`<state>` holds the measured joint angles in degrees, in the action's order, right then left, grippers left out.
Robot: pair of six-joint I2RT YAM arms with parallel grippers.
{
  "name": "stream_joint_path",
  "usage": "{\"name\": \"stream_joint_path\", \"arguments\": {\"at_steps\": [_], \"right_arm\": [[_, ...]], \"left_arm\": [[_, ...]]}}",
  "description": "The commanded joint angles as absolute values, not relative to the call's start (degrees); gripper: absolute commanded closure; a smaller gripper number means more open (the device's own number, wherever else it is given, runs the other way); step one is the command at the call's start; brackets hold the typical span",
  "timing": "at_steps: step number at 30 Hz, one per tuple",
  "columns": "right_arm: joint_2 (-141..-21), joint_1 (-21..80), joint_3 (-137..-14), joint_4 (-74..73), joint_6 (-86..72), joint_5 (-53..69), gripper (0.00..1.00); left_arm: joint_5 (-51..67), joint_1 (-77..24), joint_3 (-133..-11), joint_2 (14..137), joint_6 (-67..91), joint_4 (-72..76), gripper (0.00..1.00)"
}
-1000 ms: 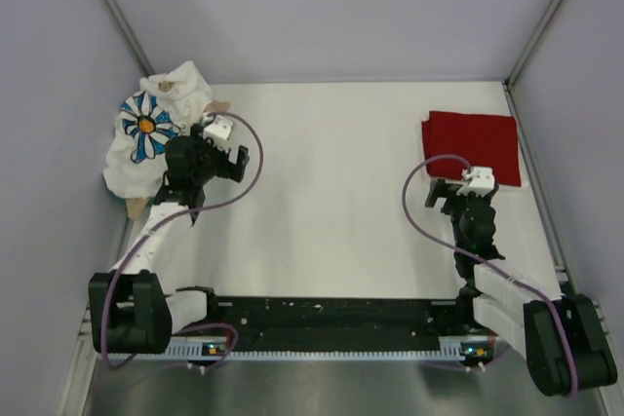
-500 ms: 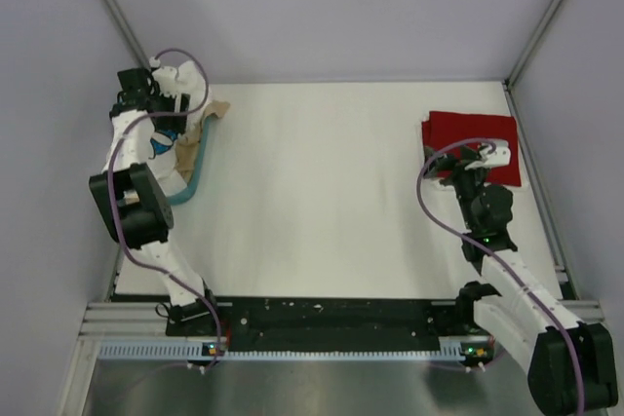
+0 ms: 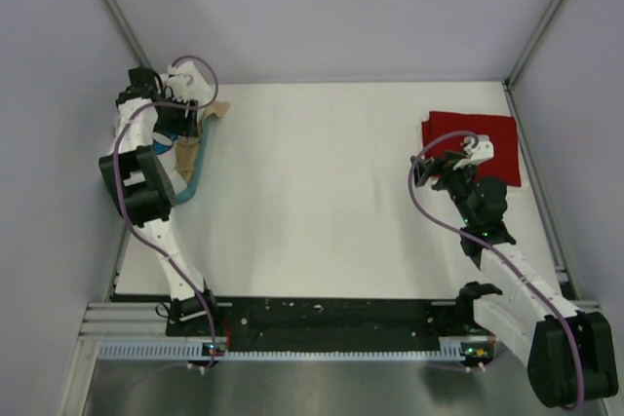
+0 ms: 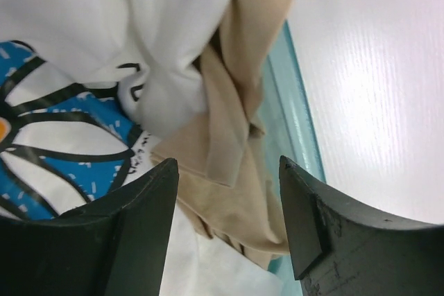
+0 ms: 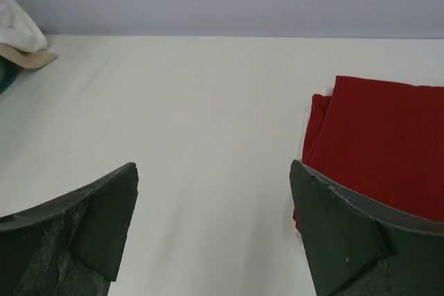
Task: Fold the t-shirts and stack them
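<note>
The white daisy t-shirt (image 4: 62,129) and the tan t-shirt (image 4: 232,136) lie crumpled together in the far left corner. My left gripper (image 4: 229,230) is open just above them, with a tan fold between the jaws and nothing gripped. In the top view the left gripper (image 3: 168,129) covers most of the pile; a tan corner (image 3: 216,107) sticks out. The dark red t-shirt (image 3: 478,138) lies folded at the far right. My right gripper (image 3: 432,169) is open and empty just left of it, above the table; the red shirt (image 5: 388,136) shows beside its right jaw.
A teal rim (image 3: 198,165) curves beside the shirt pile, and it also shows in the left wrist view (image 4: 295,116). The white tabletop (image 3: 322,182) lies between the arms. Grey walls close in the left, right and back.
The left arm swung from the table's left side down into the far left corner, over the shirt pile. The right gripper rose and turned leftward beside the red shirt.
</note>
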<state>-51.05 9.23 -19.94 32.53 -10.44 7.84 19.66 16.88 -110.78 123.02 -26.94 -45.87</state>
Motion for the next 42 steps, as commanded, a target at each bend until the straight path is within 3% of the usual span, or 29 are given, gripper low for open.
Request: {"name": "stream_joint_path", "arguments": {"at_steps": [1,10,16,19,20,22,29,36,42], "right_arm": [[-52.1,9.2,-22.0,34.1,-8.5,8.8,0.12],[-55.5,9.3,-22.4,35.9,-7.1,9.9,0.12],[-56.0,9.2,-23.1,35.8,-6.5,10.2,0.12],[-56.2,9.3,-23.1,35.9,-6.3,9.9,0.12],[-56.2,9.3,-23.0,35.8,-6.3,9.8,0.12],[-56.2,9.2,-23.2,35.7,-6.2,9.7,0.12],[-55.6,9.3,-23.8,34.9,-6.2,10.1,0.12],[-53.7,9.3,-23.4,34.2,-6.4,10.4,0.12],[-52.2,9.3,-23.2,33.9,-6.9,11.2,0.12]], "left_arm": [[25.1,16.7,-109.8,120.4,-28.7,-47.0,0.36],[22.2,16.6,-117.2,128.0,-25.5,-49.6,0.65],[21.1,16.3,-118.7,129.5,-25.1,-49.8,0.61],[20.7,16.2,-119.4,130.0,-24.8,-50.1,0.65],[20.6,16.1,-119.6,130.2,-24.8,-50.4,0.71],[20.4,16.0,-119.8,130.0,-24.7,-50.8,1.0],[20.0,16.0,-118.7,120.7,-23.9,-50.4,1.0],[14.3,16.1,-112.9,98.9,-23.8,-45.5,1.0],[2.0,16.3,-112.1,78.7,-26.4,-30.3,1.0]]}}
